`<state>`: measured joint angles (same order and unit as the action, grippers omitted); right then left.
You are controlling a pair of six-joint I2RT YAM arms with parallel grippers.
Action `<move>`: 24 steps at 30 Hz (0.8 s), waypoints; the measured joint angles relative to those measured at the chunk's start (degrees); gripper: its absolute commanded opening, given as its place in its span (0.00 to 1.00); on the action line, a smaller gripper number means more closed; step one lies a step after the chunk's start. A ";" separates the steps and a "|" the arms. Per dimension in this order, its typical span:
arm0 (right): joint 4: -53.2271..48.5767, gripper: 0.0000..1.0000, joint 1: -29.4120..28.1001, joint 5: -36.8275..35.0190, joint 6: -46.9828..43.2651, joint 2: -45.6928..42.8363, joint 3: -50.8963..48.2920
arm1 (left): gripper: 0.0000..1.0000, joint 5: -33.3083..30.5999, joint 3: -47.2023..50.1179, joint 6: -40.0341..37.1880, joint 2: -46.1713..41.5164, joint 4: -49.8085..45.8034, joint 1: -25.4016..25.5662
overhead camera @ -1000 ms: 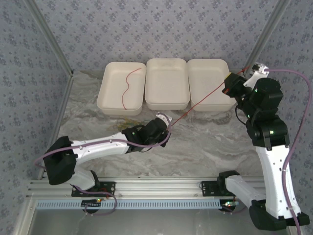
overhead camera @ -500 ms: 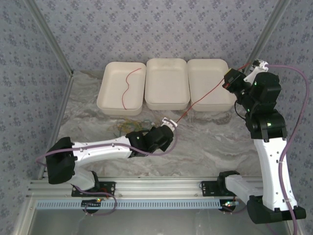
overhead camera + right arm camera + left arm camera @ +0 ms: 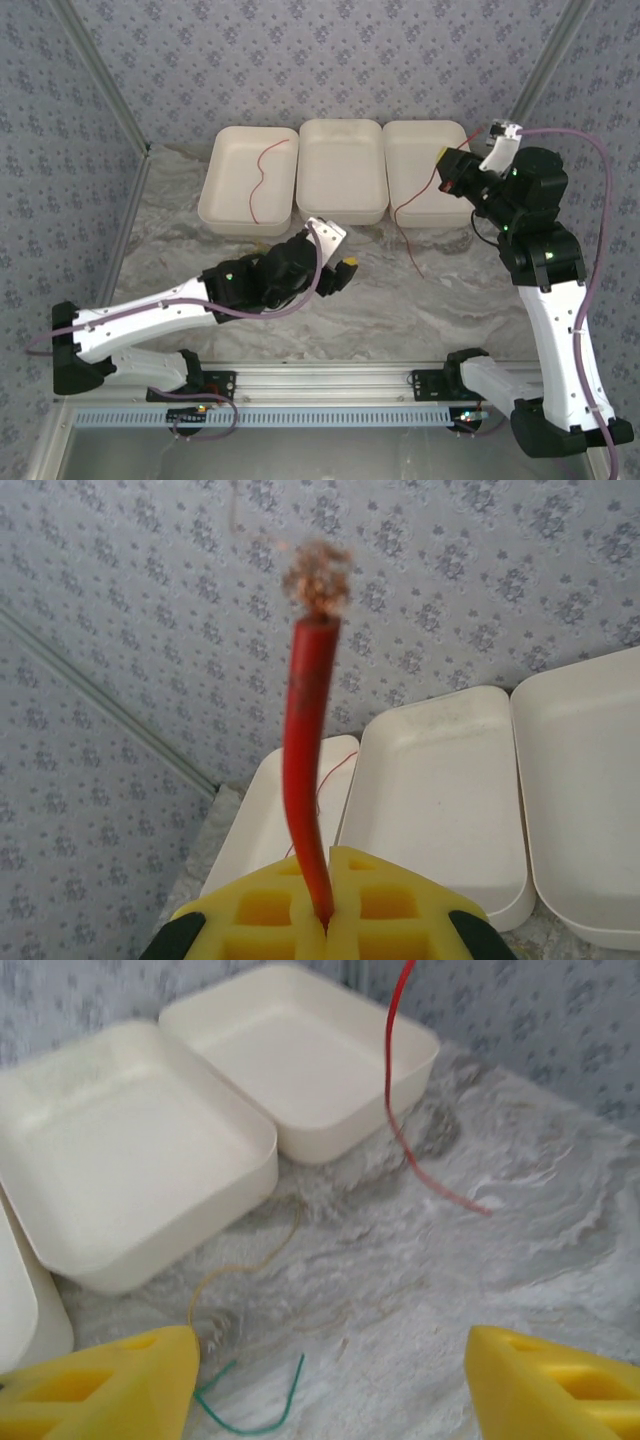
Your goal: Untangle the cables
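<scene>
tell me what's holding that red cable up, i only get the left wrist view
observer: The right gripper is shut on the thin red cable, just below its frayed copper tip.
operator: any other red one around
observer: Yes, a second thin red cable lies inside the leftmost white plastic tray.

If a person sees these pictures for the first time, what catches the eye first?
A red cable hangs from the shut right gripper down to the marble table. Three white trays line the far edge; the left tray holds a second red cable. The open left gripper hovers above a green cable and a yellow-orange cable.
</scene>
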<state>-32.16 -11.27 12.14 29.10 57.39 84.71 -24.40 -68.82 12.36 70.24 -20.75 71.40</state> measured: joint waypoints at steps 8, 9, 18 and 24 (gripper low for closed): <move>-2.47 0.00 -6.01 1.73 -2.14 0.92 0.11 | 0.84 0.87 -13.94 -7.74 11.56 0.90 -0.04; -2.71 0.00 -6.93 1.88 -2.23 1.20 0.11 | 0.85 0.81 -15.21 -8.50 13.38 0.87 -0.26; -2.97 0.00 -12.04 2.27 -2.60 1.88 0.11 | 0.36 0.39 -18.99 -11.61 20.31 -0.28 -3.41; -2.38 0.00 -13.00 2.27 -2.58 1.90 0.11 | 0.00 0.81 -17.64 -11.15 19.41 1.29 -4.55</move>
<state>-34.54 -24.27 14.41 26.52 59.29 84.82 -23.59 -86.46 1.21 89.65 -19.46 66.85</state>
